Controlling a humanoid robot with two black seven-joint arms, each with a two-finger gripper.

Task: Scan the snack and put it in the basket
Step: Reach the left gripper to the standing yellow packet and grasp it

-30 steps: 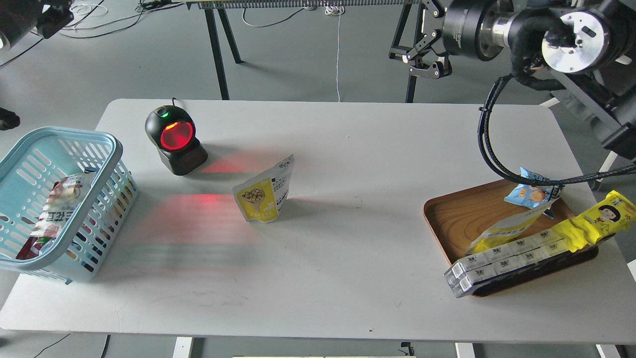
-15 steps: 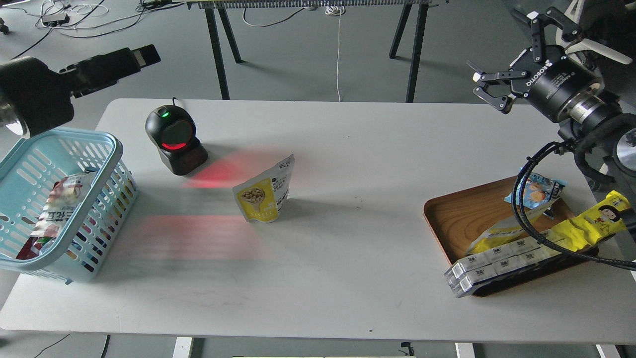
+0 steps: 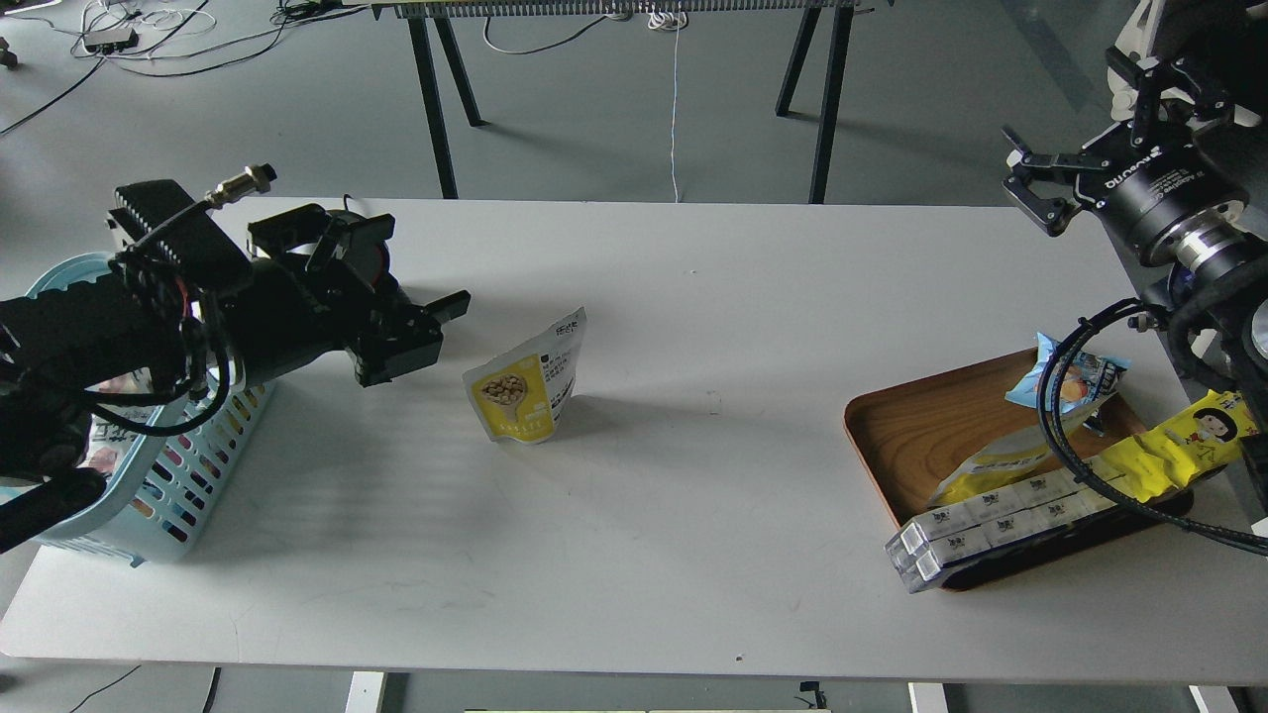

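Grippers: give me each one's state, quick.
Left gripper: open; holds nothing, short of the snack.
Right gripper: open, empty.
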